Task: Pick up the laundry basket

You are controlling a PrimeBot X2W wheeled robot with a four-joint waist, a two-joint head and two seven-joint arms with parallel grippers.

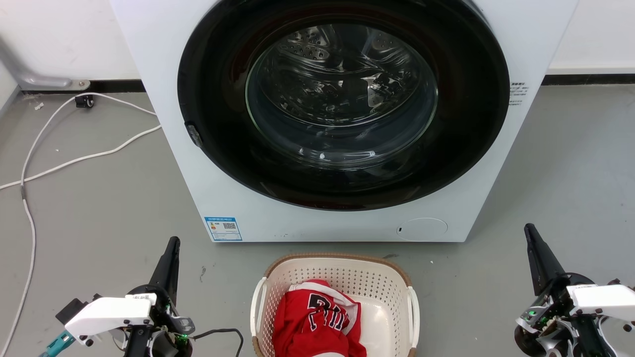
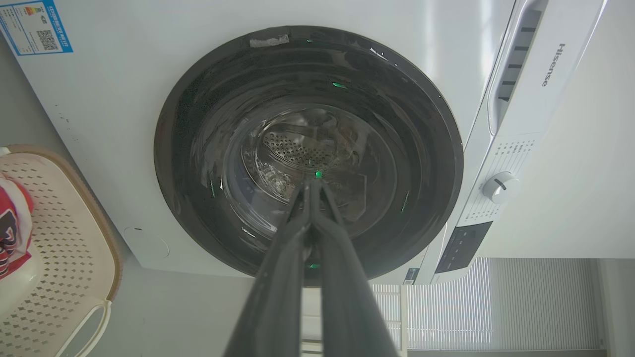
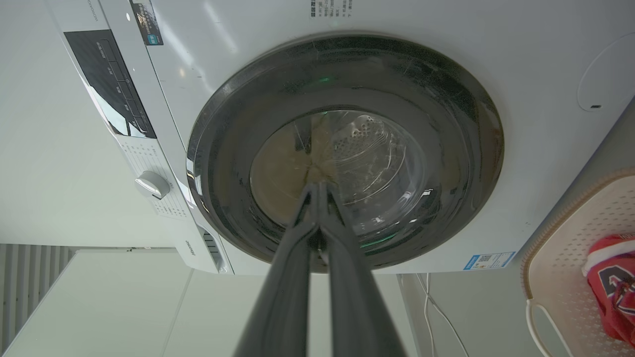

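I am holding both arms well above the grey floor (image 1: 555,173), one on each side of the laundry basket (image 1: 347,277), and neither is touching it. My left gripper (image 1: 173,244) is pointing up toward the washing machine (image 1: 158,124) with its two dark fingers pressed together at the tips, gripping nothing; in the left wrist view those fingers (image 2: 297,233) are meeting in front of the round glass door (image 2: 307,153). My right gripper (image 1: 530,232) is doing the same on the other side, jaws closed and empty, its fingers (image 3: 302,233) lying tip to tip across the door (image 3: 347,153). The cream perforated basket is sitting on the floor just in front of the washing machine's lower front panel, roughly midway between my grippers, its brown rim (image 1: 337,257) nearest the machine and its white side handles (image 1: 257,303) facing outward toward each arm. A red jersey (image 1: 310,317) with dark lettering is lying crumpled inside it. A white cable (image 1: 74,159) is trailing across the floor to the machine's left.
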